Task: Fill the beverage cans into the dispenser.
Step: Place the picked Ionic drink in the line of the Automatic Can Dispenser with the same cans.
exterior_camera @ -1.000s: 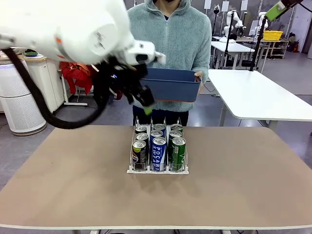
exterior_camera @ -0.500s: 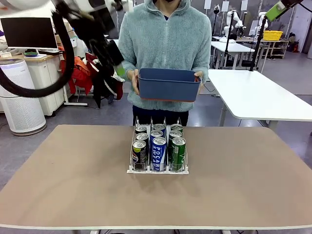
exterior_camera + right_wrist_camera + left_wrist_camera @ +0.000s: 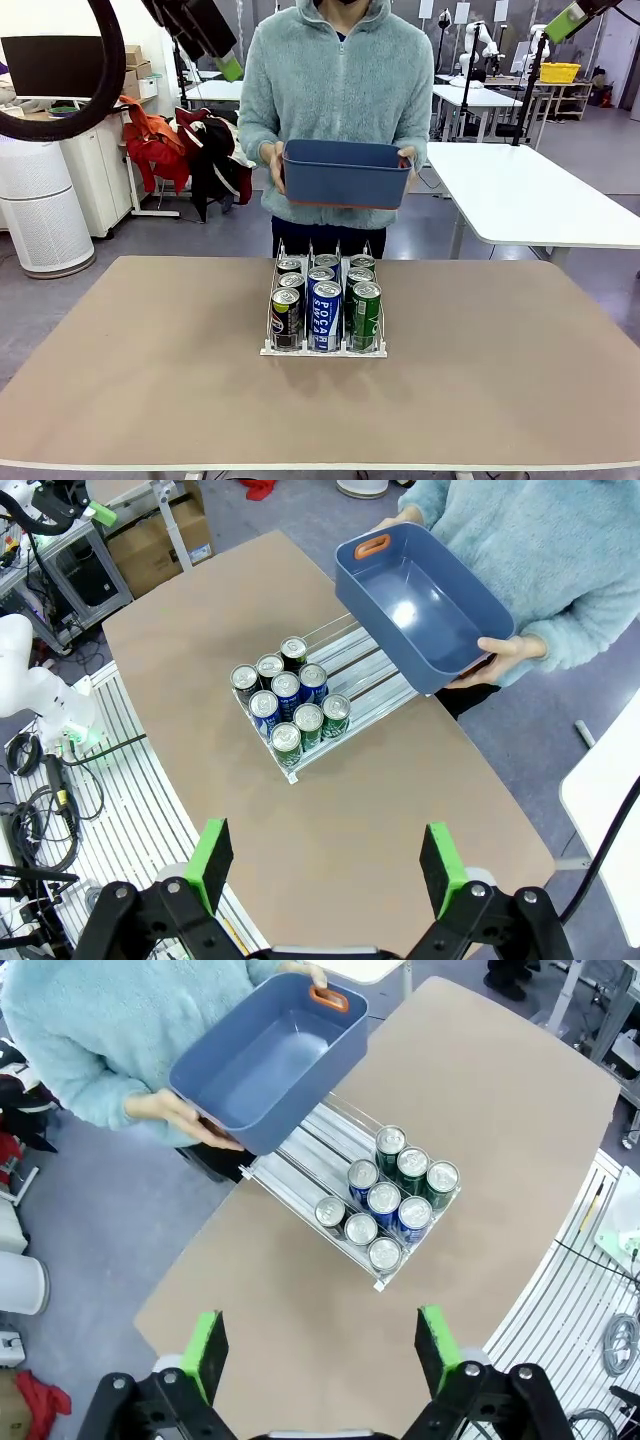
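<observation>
**At desk centre: dispenser loaded, both arms held high**

At the middle of the desk (image 3: 150, 400) stands the dispenser (image 3: 323, 350), white front lip toward the robot side. Nine beverage cans (image 3: 326, 315) sit in it, three per lane: dark cans in the lane toward 9 o'clock, blue with white lettering in the middle lane, green toward 3 o'clock. The cans crowd the front; in the left wrist view the rear part of the three lanes (image 3: 300, 1150) lies bare, so I judge there is room for more.

Beyond the far edge, at 12 o'clock, the person holds a dark-blue bin (image 3: 347, 172) in both hands above the back of the rack. Its inside shows bare in the right wrist view (image 3: 425, 610), and no loose cans lie on the desk. Judgement: filling is done or nearly so, with nothing visible left to load.

Left gripper (image 3: 325, 1355): jaws released, spread wide, nothing between the green pads, looking down on the desk from well above. Right gripper (image 3: 325, 868): same, jaws released and holding nothing, also high over the desk.

Room for moving: broad bare desk to the left, right and front of the rack, whose rear reaches the far edge. Only the bin and the person's hands crowd the space, at 12 o'clock over the rear of the lanes.
</observation>
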